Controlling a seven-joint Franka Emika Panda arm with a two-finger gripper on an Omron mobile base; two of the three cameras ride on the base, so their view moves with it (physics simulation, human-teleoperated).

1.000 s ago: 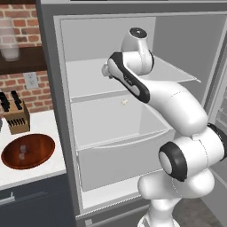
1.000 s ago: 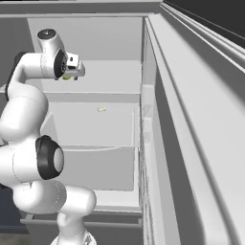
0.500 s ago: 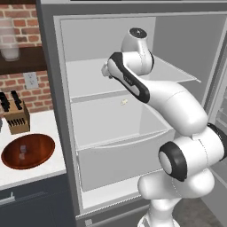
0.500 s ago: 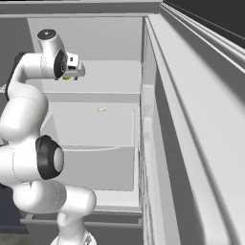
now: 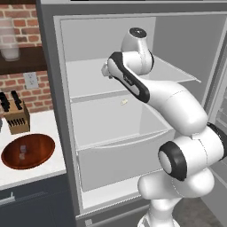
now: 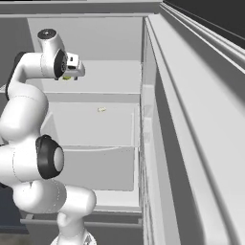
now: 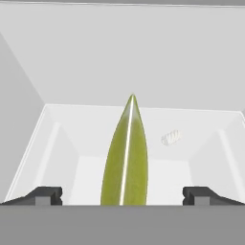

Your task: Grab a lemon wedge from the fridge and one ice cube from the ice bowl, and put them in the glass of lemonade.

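Lemon wedge (image 7: pixel 125 158) sits between the spread fingers (image 7: pixel 44 195) inside the fridge (image 5: pixel 111 88); nothing has shifted over the last second, so closing comes next

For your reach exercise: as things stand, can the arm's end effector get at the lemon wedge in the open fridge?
Probably yes. In the hand view the lemon wedge lies midway between the open end effector's fingertips, with nothing between them. The fridge door stands open, leaving the shelf free.
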